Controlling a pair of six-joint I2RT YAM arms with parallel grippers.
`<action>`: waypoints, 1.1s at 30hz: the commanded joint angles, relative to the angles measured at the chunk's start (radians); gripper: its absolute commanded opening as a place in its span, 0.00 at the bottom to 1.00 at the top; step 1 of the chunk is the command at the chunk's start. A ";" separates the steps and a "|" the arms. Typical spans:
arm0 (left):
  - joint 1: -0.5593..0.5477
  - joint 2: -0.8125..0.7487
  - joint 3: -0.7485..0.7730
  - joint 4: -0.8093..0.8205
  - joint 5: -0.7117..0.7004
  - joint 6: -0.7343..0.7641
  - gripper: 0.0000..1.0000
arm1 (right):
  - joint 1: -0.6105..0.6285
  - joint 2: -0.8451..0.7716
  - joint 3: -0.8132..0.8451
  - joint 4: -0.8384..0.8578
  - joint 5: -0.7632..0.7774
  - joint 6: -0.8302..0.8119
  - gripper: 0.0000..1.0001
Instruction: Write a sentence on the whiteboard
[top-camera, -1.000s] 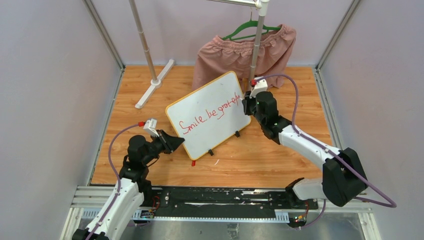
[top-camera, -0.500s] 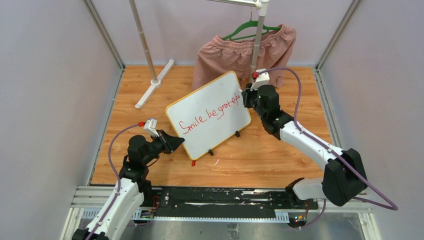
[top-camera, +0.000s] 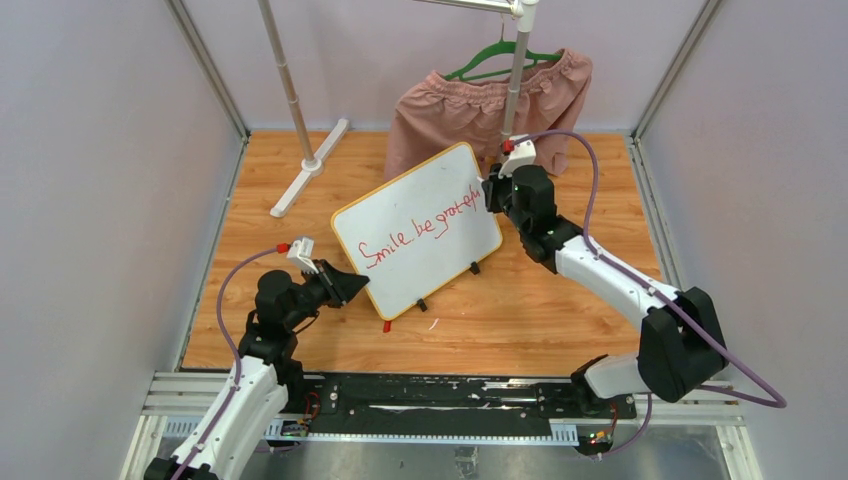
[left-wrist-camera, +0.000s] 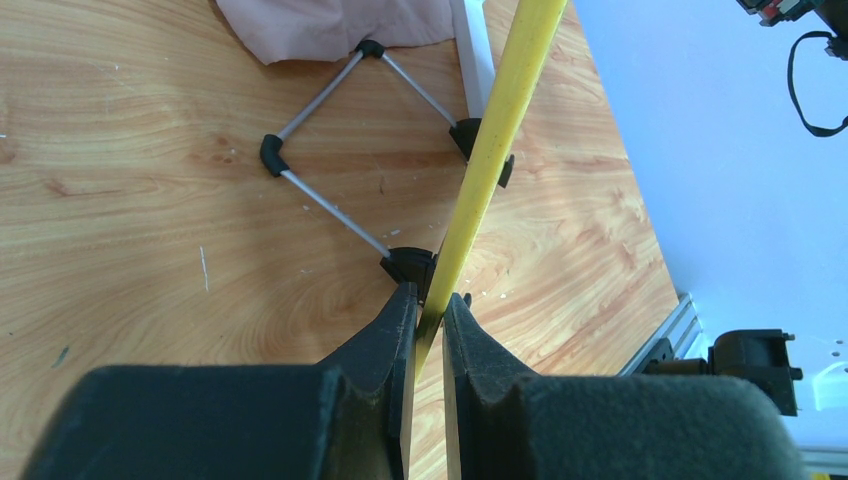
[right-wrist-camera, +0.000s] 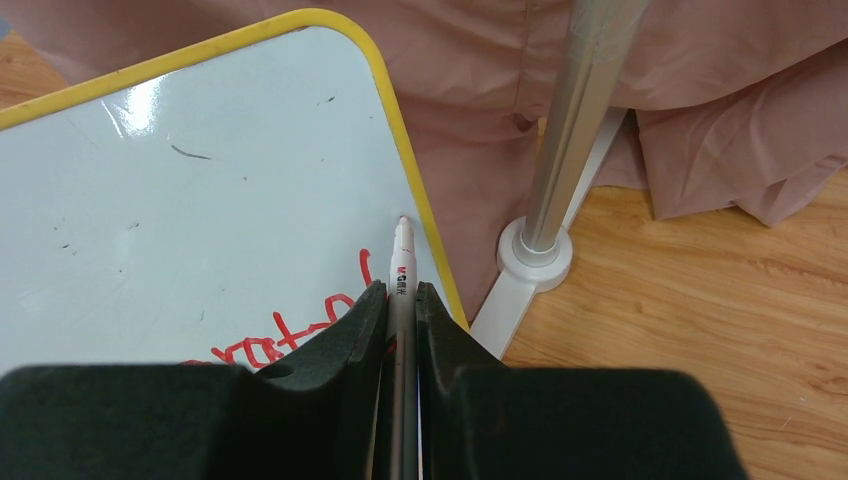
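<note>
The whiteboard (top-camera: 420, 215), white with a yellow rim, stands tilted on the wooden floor. Red cursive words (top-camera: 420, 228) slant across it, reading "Smile, be gratef" up to the right edge. My left gripper (top-camera: 352, 285) is shut on the board's lower left rim; the yellow rim (left-wrist-camera: 490, 150) runs up between its fingers. My right gripper (top-camera: 490, 192) is shut on a grey marker (right-wrist-camera: 402, 270), whose tip touches the board (right-wrist-camera: 200, 200) just inside the right rim, past the red letters (right-wrist-camera: 280, 340).
A pink garment (top-camera: 490, 105) hangs on a green hanger from a metal clothes rack, right behind the board. The rack's pole and white foot (right-wrist-camera: 535, 250) stand close to my right gripper. Another white rack foot (top-camera: 310, 165) lies at the back left. Grey walls enclose the floor.
My right gripper has moved a little up and back along the board's right edge with the marker. The left gripper and the board have not moved.
</note>
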 joint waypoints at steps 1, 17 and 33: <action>-0.007 0.002 0.018 -0.041 -0.005 0.006 0.00 | -0.015 0.009 0.021 0.025 -0.017 -0.003 0.00; -0.009 0.001 0.017 -0.040 -0.006 0.006 0.00 | -0.015 -0.015 -0.057 0.028 -0.011 0.015 0.00; -0.008 -0.001 0.019 -0.040 -0.007 0.006 0.00 | -0.016 -0.053 -0.139 0.028 -0.015 0.041 0.00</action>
